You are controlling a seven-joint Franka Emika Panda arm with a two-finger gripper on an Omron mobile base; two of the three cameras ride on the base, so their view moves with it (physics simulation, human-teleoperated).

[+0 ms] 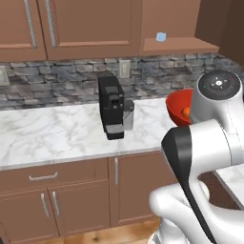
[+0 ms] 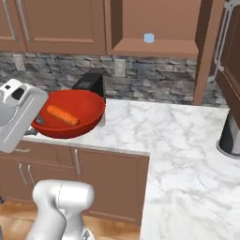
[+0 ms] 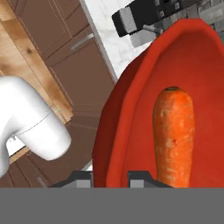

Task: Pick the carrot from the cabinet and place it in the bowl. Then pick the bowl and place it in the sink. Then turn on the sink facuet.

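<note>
While the glossy round red bowl [image 1: 177, 108] sat mostly behind the white arm in the left base view, I could only catch a sliver of it by the black coffee machine [image 1: 111, 106] on the white marble tabletop [image 1: 52, 133]. Looked like a blind spot for steering it to the sink.

From the right base view, the small orange tapered carrot [image 2: 62, 115] lay loose inside the bowl, which hung out past the tabletop edge. Tilt that bowl much and my guess is the carrot rolls straight out onto the floor.

Over in the hand view, the gripper [image 3: 110, 178] was clamped shut on the bowl's rim, carrot just beside it. A one-sided rim pinch could slip or let the bowl swing, I reckon, especially if the arm moved fast.
</note>
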